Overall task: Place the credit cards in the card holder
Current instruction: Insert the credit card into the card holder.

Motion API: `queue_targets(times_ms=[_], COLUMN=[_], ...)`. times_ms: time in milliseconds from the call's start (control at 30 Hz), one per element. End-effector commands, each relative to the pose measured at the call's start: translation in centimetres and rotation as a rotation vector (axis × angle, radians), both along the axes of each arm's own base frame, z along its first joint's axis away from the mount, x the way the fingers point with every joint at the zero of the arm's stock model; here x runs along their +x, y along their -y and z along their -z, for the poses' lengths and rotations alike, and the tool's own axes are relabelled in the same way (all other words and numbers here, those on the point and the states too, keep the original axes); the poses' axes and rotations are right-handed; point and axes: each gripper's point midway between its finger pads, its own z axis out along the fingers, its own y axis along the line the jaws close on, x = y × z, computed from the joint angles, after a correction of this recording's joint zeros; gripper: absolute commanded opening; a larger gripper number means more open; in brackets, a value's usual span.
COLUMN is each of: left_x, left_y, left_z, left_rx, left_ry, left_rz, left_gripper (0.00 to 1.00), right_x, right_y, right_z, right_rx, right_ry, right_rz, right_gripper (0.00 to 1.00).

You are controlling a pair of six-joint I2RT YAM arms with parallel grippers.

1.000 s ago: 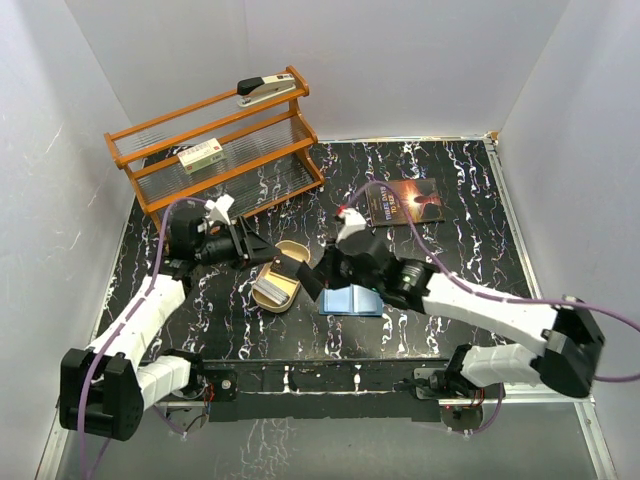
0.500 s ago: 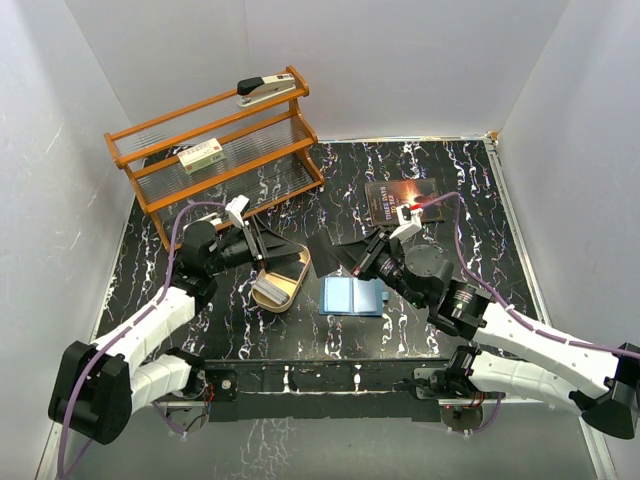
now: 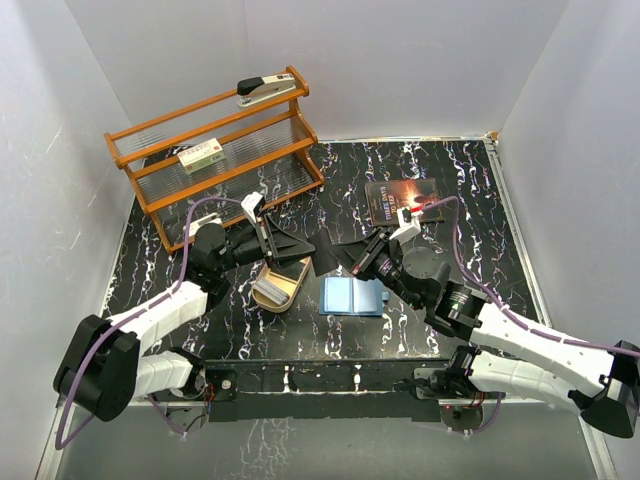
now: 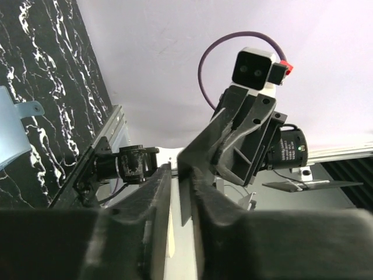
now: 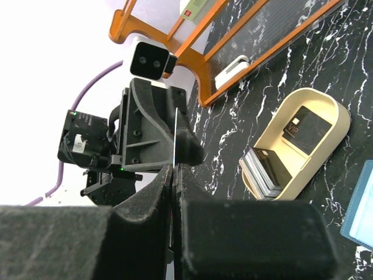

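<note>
My right gripper (image 3: 350, 258) (image 5: 175, 175) is shut on a dark credit card (image 3: 333, 252), held on edge above the table; the card shows as a thin line in the right wrist view (image 5: 175, 131). My left gripper (image 3: 303, 247) (image 4: 180, 204) faces it, open, with the card's free end (image 4: 185, 198) between its fingers, close to the right finger. The blue card holder (image 3: 350, 296) lies open and flat on the table below the right gripper; it also shows in the right wrist view (image 5: 362, 204). More credit cards (image 3: 268, 290) (image 5: 268, 169) stand stacked in a tan tray.
The tan oblong tray (image 3: 296, 268) (image 5: 344, 119) sits under the left gripper, with a dark VIP card (image 5: 306, 129) lying in it. An orange wooden rack (image 3: 215, 150) at back left holds a stapler (image 3: 268, 90) and a white-green box (image 3: 200, 155). A dark book (image 3: 405, 203) lies at back right.
My right gripper lifted the card it already held higher above the table. My left gripper swung right, and its fingers now straddle the card's end.
</note>
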Motion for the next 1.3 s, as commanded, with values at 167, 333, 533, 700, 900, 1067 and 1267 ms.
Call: queue_targets(times_ms=[167, 333, 533, 700, 900, 1067, 1267], left_x=[0.6, 1.1, 1.9, 2.1, 1.9, 1.4, 1.2], left_y=[0.4, 0.2, -0.5, -0.2, 0.9, 2.0, 3.2], left_z=[-2.1, -0.1, 4.7, 6.7, 8.8, 10.5, 12.6], left_rx=[-0.029, 0.115, 0.432, 0.479, 0.511, 0.539, 0.568], left_ry=[0.090, 0.108, 0.072, 0.019, -0.052, -0.082, -0.124], left_rz=[-0.018, -0.035, -0.048, -0.035, 0.010, 0.022, 0.037], left_gripper=[0.00, 0.00, 0.00, 0.00, 0.00, 0.00, 0.00], right_x=[-0.1, -1.0, -1.2, -0.9, 0.3, 1.5, 3.5], right_y=[-0.2, 1.0, 5.6, 7.9, 8.1, 7.5, 8.2], right_z=[0.3, 4.1, 9.6, 11.8, 13.9, 16.2, 17.6], right_rx=[-0.017, -0.181, -0.416, -0.626, -0.881, -0.942, -0.945], right_ry=[0.022, -0.068, -0.113, -0.121, -0.192, -0.233, -0.270], right_rz=[-0.016, -0.032, 0.075, 0.110, 0.101, 0.057, 0.052], right_gripper=[0.20, 0.39, 0.57, 0.58, 0.55, 0.47, 0.36])
